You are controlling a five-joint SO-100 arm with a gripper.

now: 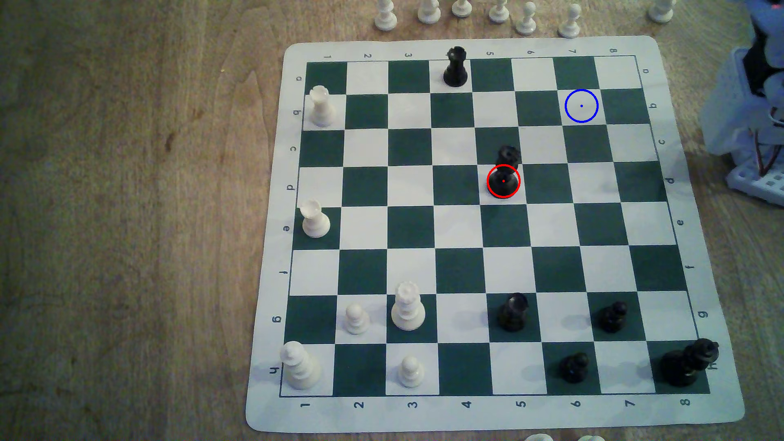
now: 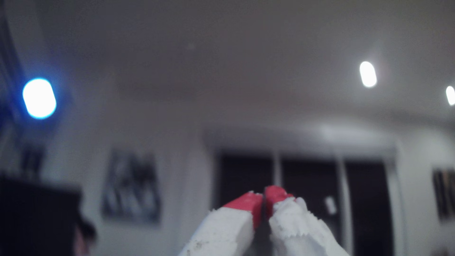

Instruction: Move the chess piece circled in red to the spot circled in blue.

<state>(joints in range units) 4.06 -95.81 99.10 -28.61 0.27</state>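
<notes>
The chess piece is a tall slim black piece standing mid-board, with a red ring drawn round its base. The spot is a white square near the board's far right in the exterior view, marked with a blue ring and dot, and nothing stands on it. In the wrist view my gripper points up at a blurred room and ceiling, its white fingers with red tips pressed together on nothing. Part of the white arm sits off the board at the exterior view's right edge.
A green and white chess mat lies on a wooden table. A black rook stands at the far edge. Black pieces cluster near right, white pieces near left. White pawns line up beyond the mat.
</notes>
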